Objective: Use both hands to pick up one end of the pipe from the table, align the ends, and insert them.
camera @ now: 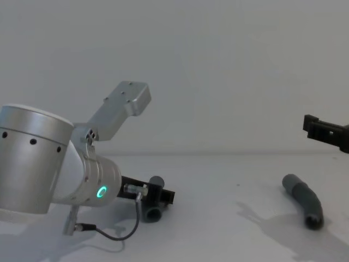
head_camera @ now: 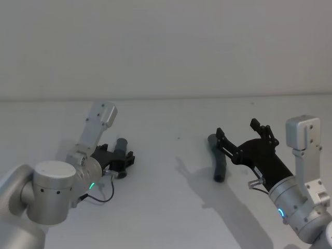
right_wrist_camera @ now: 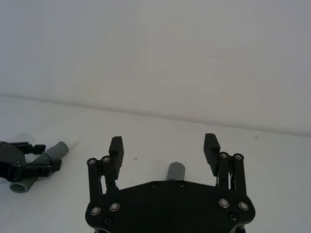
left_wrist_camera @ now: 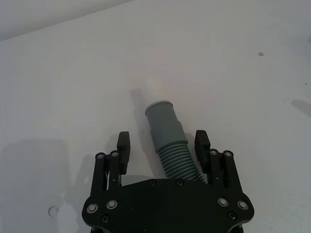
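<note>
A plain, pale off-white matte wall (head_camera: pixel 166 46) rises behind the white surface (head_camera: pixel 155 218), meeting it in a straight, faintly shaded seam (head_camera: pixel 166 98) that crosses the full width of the head view. The wall is uniform in tone and evenly lit. A tiny dark speck (left_wrist_camera: pixel 261 54) lies on open surface. A small, faint ring-shaped mark (left_wrist_camera: pixel 52 211) also shows there, and a soft grey shadow (head_camera: pixel 207 189) spreads across the right side.

Silver arm (camera: pixel 32 164), black screw-studded end effector (left_wrist_camera: pixel 163 141)
</note>
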`<state>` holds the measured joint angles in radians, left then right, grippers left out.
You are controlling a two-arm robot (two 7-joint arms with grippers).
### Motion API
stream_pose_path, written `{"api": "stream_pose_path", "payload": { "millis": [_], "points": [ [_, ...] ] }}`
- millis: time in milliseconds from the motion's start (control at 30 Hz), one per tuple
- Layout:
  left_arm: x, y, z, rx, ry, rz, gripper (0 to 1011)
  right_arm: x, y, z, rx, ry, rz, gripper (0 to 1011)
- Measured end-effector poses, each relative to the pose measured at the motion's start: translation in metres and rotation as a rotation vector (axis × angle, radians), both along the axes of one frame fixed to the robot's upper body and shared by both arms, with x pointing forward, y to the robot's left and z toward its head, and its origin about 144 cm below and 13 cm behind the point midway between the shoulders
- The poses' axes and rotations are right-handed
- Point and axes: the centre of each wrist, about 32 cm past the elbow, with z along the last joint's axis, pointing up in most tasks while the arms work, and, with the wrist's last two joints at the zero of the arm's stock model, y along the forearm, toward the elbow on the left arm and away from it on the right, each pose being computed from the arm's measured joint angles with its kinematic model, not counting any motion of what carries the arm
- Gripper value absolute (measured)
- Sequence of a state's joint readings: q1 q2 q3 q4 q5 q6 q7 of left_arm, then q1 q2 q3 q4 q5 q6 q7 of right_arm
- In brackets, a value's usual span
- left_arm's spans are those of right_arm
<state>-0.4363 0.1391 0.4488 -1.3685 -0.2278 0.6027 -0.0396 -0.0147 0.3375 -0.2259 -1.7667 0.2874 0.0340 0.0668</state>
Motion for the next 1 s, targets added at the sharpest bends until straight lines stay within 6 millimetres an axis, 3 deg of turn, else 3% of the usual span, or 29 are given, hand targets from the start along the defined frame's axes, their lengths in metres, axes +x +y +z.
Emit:
{"api": "stream_pose_path", "payload": {
  "millis": [1000],
  "points": [
    [-0.0001, 0.0001, -0.0008, 0.002, 0.001, 0.001, 585, 0.0000, 0.0000, 0.0000, 0.000, 0.000, 0.000, 1003]
  ]
}}
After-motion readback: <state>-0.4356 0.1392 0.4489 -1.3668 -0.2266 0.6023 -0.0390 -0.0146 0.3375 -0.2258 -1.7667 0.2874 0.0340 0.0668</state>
